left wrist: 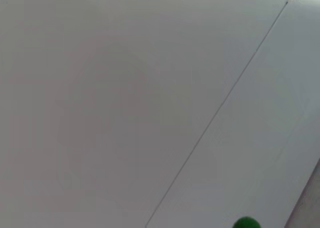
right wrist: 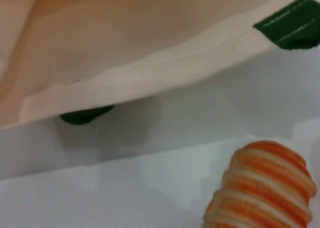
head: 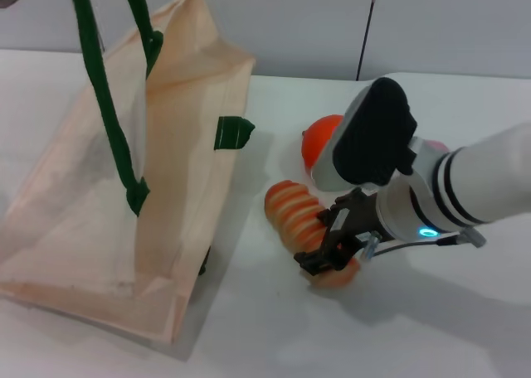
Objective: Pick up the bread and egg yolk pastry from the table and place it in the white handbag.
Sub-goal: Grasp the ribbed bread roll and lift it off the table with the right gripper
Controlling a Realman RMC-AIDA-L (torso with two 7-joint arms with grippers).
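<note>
The bread (head: 290, 208), a ridged orange and cream loaf, lies on the white table (head: 249, 328) right of the white handbag (head: 99, 212). My right gripper (head: 329, 252) is down on the near end of the bread. The right wrist view shows the bread (right wrist: 265, 188) close by, with the handbag's lower edge (right wrist: 150, 63) and a green tab (right wrist: 292, 23) beyond it. The handbag stands propped up, its dark green handles (head: 108, 121) rising out of the top of the head view. The egg yolk pastry is in view. My left gripper does not show.
The smooth orange egg yolk pastry sits behind my right wrist, and a sliver of a pink ball (head: 438, 148) shows beside the arm. The left wrist view shows only a grey wall and a bit of green strap (left wrist: 246, 223).
</note>
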